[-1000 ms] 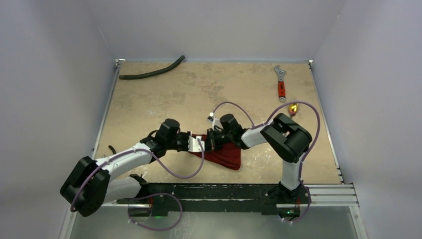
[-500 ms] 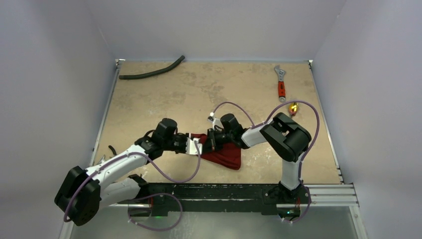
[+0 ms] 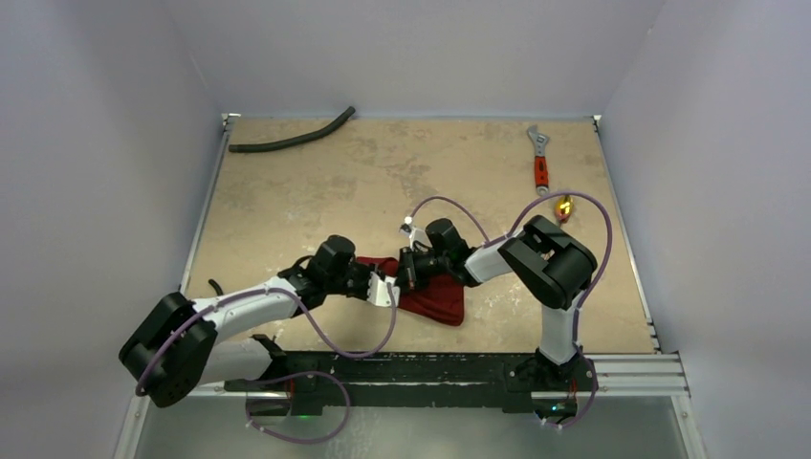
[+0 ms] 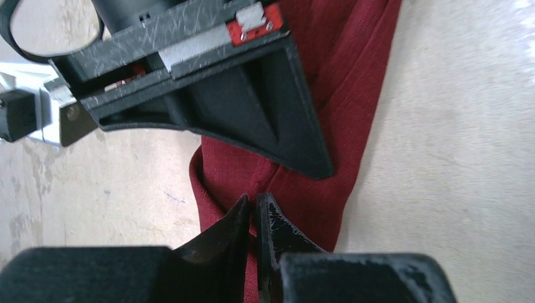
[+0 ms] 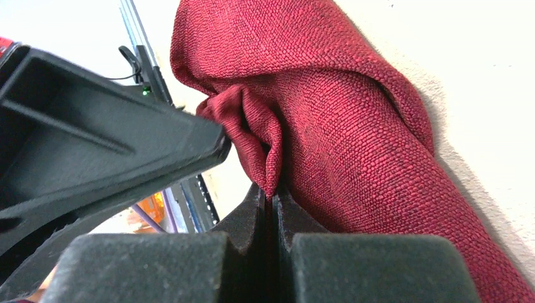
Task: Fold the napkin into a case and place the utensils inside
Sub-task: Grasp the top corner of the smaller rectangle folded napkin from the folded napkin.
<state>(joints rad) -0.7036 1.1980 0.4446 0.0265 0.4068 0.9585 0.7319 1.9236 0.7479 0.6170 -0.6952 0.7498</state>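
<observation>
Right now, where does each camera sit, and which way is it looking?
Top external: high behind the arm bases, looking down on the tan table; left arm and right arm show whole.
Left wrist: on the left arm, looking along its shut left hand at the dark red cloth napkin.
Right wrist: on the right arm, looking along the right hand pinching a napkin fold.
Shared: all three show the napkin.

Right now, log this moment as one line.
stage: folding; dark red cloth napkin: bunched; left gripper: shut above napkin; right gripper: shut on napkin
</observation>
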